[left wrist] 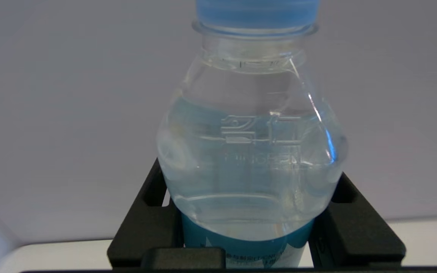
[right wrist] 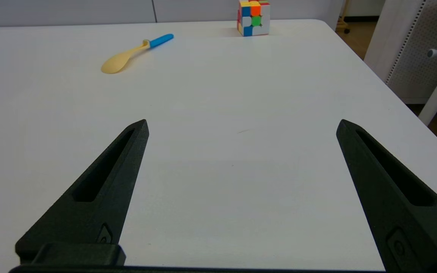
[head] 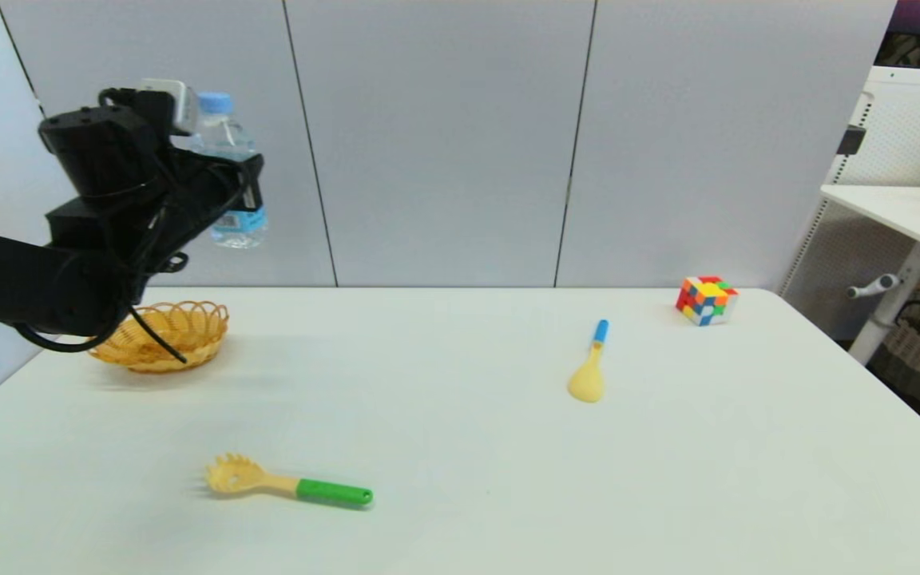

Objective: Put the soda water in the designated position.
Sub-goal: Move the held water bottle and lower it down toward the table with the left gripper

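Left gripper (head: 240, 196): clamped on the bottle (head: 228, 172), upright, high above the basket (head: 163, 335)
Right gripper (right wrist: 241, 129): wide open, empty
Risk: smooth wet-looking plastic could slip or tilt on descent

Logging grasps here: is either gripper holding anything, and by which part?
The left gripper holds the small clear plastic soda water bottle by its light blue labelled lower body, upright. The right gripper holds nothing.
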